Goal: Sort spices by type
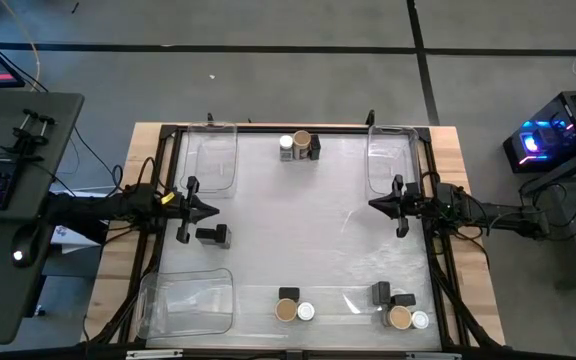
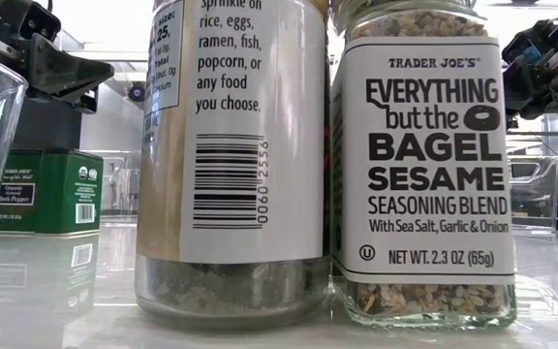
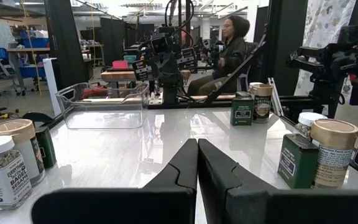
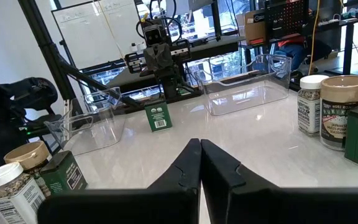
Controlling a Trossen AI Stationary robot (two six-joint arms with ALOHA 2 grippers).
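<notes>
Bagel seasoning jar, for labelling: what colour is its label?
White with black lettering on the Everything but the Bagel jar, clearest in the low view.

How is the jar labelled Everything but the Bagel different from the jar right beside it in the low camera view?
In the low view, the bagel seasoning jar shows its front label with the product name, while the neighbouring jar is turned to show a barcode and usage text. The bagel seasoning jar holds a coarse, pale, seedy mix; the neighbouring jar holds a finer, darker, grey-green blend at its base. Both are clear jars with white labels, standing upright side by side on the table.
</notes>
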